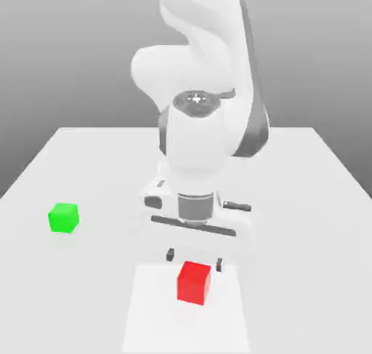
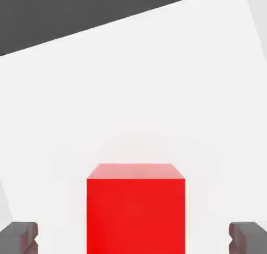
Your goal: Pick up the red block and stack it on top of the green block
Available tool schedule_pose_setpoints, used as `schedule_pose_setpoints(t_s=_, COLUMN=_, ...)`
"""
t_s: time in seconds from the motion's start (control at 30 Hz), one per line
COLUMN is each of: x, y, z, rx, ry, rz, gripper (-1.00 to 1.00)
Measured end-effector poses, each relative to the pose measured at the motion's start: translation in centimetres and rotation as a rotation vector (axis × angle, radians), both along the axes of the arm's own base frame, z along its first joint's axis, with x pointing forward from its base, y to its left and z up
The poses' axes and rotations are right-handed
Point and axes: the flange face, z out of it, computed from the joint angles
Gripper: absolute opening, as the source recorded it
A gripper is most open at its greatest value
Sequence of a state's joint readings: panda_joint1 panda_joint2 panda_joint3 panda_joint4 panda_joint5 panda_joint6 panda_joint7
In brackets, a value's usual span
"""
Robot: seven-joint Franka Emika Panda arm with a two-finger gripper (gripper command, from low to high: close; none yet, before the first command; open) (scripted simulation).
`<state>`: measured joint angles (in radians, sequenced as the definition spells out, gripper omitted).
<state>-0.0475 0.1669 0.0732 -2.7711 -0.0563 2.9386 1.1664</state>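
Pale desk point(image 1: 290, 192) under a plain grey background, with a lighter patch point(image 1: 149, 323) at the near side. Red block point(image 1: 194, 283) is seen on that patch, near and roughly central; green block point(image 1: 64, 218) is left on the desk, farther back, toward the exterior view's left. Tool point(image 1: 195, 260) is held above the red block, fingers spread wide apart on either side, nothing clamped. Task judged early: approach and rough lining-up look mostly done, no grasp made. Left to do: final lowering, closing, lift, carry to the green block, placing on top, release.
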Motion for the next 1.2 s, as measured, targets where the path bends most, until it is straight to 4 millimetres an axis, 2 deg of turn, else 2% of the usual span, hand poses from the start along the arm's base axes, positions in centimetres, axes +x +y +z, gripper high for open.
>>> schedule_pose_setpoints(t_s=0.03, x=-0.1, y=0.0, z=-1.0, rx=0.0, ry=0.0, rz=0.001, gripper=0.0)
schedule_pose_setpoints(t_s=0.07, x=-0.1, y=0.0, z=-1.7, rx=0.0, ry=0.001, rz=0.001, gripper=-1.0)
schedule_pose_setpoints(t_s=0.3, x=-0.1, y=0.0, z=-1.8, rx=0.0, ry=0.0, rz=0.001, gripper=-1.0)
schedule_pose_setpoints(t_s=0.5, x=-0.1, y=0.0, z=3.4, rx=-0.001, ry=0.0, rz=0.001, gripper=-1.0)
schedule_pose_setpoints(t_s=0.53, x=-0.2, y=-0.7, z=4.0, rx=-0.004, ry=0.0, rz=0.002, gripper=-1.0)
schedule_pose_setpoints(t_s=0.57, x=-0.4, y=-1.8, z=4.5, rx=-0.009, ry=0.0, rz=0.013, gripper=-1.0)
schedule_pose_setpoints(t_s=0.6, x=-0.7, y=-4.0, z=4.9, rx=-0.014, ry=0.001, rz=-0.001, gripper=-1.0)
schedule_pose_setpoints(t_s=0.63, x=-1.3, y=-7.4, z=5.2, rx=-0.019, ry=0.002, rz=-0.043, gripper=-1.0)
schedule_pose_setpoints(t_s=0.73, x=-3.5, y=-13.1, z=6.1, rx=-0.03, ry=0.006, rz=-0.049, gripper=-1.0)
schedule_pose_setpoints(t_s=0.83, x=-6.6, y=-18.3, z=6.8, rx=-0.035, ry=0.011, rz=-0.057, gripper=-1.0)
schedule_pose_setpoints(t_s=0.93, x=-10.6, y=-23.1, z=7.4, rx=-0.031, ry=0.015, rz=-0.075, gripper=-1.0)
schedule_pose_setpoints(t_s=1.1, x=-18.7, y=-28.8, z=8.1, rx=-0.013, ry=0.01, rz=-0.103, gripper=-1.0)
schedule_pose_setpoints(t_s=1.17, x=-21.6, y=-30.0, z=8.1, rx=-0.003, ry=0.003, rz=-0.112, gripper=-1.0)
schedule_pose_setpoints(t_s=1.2, x=-22.1, y=-30.3, z=8.1, rx=0.0, ry=-0.001, rz=-0.113, gripper=-1.0)
